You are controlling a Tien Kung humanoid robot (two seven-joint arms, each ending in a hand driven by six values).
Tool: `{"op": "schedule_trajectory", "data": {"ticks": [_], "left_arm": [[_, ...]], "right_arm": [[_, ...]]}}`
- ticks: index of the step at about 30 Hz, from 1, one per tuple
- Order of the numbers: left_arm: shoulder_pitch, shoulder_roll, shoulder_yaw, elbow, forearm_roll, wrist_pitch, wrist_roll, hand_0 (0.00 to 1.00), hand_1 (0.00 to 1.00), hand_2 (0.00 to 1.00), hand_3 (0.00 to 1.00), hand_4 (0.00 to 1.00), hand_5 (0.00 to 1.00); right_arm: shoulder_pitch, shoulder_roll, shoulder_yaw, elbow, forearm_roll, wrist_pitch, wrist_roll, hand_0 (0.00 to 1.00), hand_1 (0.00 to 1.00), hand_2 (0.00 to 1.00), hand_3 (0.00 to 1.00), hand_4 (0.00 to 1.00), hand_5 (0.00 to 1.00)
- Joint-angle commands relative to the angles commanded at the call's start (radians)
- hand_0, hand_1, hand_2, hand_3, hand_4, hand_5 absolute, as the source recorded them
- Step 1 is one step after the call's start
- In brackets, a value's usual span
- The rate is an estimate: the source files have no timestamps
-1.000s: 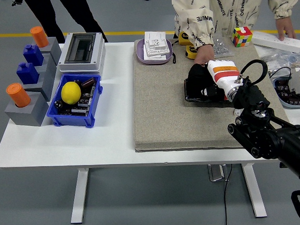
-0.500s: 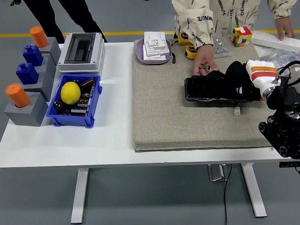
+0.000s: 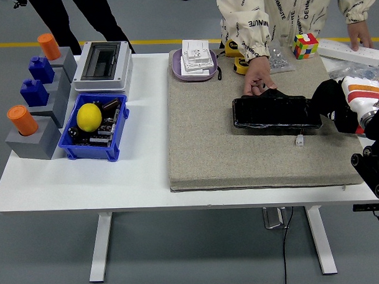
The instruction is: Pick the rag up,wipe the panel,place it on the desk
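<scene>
Half the right hand [image 3: 356, 99] hides a black rag [image 3: 332, 104].

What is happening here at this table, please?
The robot's right hand, clutching a dark rag, sits just past the right end of the black panel on the grey mat. A person's hand rests at the panel's far left corner, seemingly steadying it. The rag has not been put down on the desk yet.
</scene>
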Motion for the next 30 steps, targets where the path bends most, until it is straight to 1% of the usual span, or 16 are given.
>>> {"op": "schedule_trajectory", "data": {"ticks": [5, 19, 23, 30], "left_arm": [[0.001, 0.000, -0.004, 0.000, 0.003, 0.000, 0.001, 0.645, 0.694, 0.737, 0.563, 0.596, 0.469], [0.001, -0.002, -0.008, 0.000, 0.003, 0.001, 0.002, 0.644, 0.694, 0.736, 0.564, 0.597, 0.469], [0.000, -0.002, -0.006, 0.000, 0.002, 0.001, 0.002, 0.646, 0.694, 0.736, 0.564, 0.596, 0.469], [-0.003, 0.000, -0.002, 0.000, -0.001, 0.001, 0.000, 0.644, 0.694, 0.736, 0.563, 0.597, 0.469]], "right_arm": [[0.006, 0.002, -0.003, 0.003, 0.000, 0.000, 0.000, 0.282, 0.362, 0.420, 0.429, 0.998, 0.116], [0.009, 0.028, -0.033, 0.020, 0.014, -0.001, 0.000, 0.282, 0.361, 0.420, 0.429, 0.998, 0.118], [0.013, 0.039, -0.049, 0.030, 0.020, -0.003, 0.000, 0.283, 0.361, 0.420, 0.429, 0.998, 0.120], [0.023, 0.070, -0.091, 0.049, 0.033, -0.005, -0.001, 0.281, 0.362, 0.421, 0.429, 0.998, 0.121]]}}
